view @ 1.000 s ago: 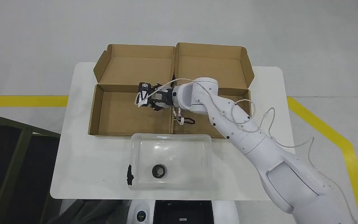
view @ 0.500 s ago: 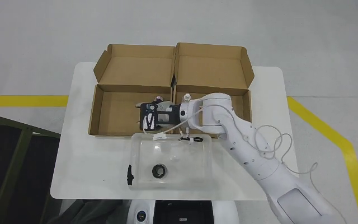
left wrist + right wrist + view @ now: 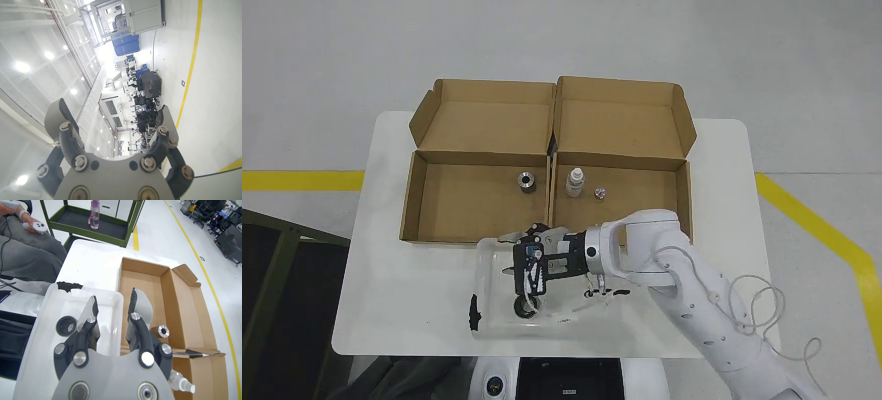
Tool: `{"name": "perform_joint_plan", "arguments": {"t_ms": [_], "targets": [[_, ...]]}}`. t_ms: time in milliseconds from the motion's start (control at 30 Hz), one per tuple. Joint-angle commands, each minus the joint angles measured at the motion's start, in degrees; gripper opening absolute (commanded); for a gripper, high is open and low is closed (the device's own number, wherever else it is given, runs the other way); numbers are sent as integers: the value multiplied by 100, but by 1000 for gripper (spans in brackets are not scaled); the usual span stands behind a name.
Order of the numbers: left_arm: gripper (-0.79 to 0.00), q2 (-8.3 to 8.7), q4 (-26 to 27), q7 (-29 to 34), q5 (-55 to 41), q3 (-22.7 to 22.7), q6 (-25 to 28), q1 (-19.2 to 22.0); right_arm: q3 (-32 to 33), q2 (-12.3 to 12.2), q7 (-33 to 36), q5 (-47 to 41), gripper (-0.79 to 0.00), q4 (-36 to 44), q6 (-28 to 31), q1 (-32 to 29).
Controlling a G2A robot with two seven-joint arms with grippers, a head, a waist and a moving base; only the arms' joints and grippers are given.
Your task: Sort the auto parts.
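A black ring (image 3: 527,305) (image 3: 66,326) lies in the clear plastic bin (image 3: 480,275) (image 3: 117,294) at the table's front. My right gripper (image 3: 520,268) (image 3: 113,306) hovers open over the bin's far edge with nothing between its fingers, the ring just beside one fingertip. A short metal cylinder (image 3: 526,181) (image 3: 163,331) lies in the left cardboard box (image 3: 442,205) (image 3: 189,306). A small spray bottle (image 3: 575,181) (image 3: 179,382) and a tiny part (image 3: 600,190) sit in the right box (image 3: 652,200). My left gripper (image 3: 112,111) is open and empty, facing out into the room.
Both boxes stand side by side behind the bin with their lids folded back. A strip of black tape (image 3: 474,312) (image 3: 69,286) marks the bin's left rim. A green cart (image 3: 85,224) stands off the table's left side.
The right arm drew back from the left box to above the clear bin. The metal cylinder, spray bottle and tiny part now show uncovered in the boxes.
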State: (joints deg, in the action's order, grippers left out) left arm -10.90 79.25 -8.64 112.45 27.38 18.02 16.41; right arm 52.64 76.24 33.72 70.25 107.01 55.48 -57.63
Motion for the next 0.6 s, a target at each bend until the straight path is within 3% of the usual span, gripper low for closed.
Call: {"name": "perform_joint_plan", "arguments": {"t_ms": [0,367,567], "targets": [[0,0,0,0,0,0,0,0,24,-49,60,6,-465,105,82,-206],[0,0,0,0,0,0,0,0,-75,-269,288,276,-468,434,252,-902],[0,0,0,0,0,0,0,0,-185,-371,243,484,-425,396,252,-1064]]}}
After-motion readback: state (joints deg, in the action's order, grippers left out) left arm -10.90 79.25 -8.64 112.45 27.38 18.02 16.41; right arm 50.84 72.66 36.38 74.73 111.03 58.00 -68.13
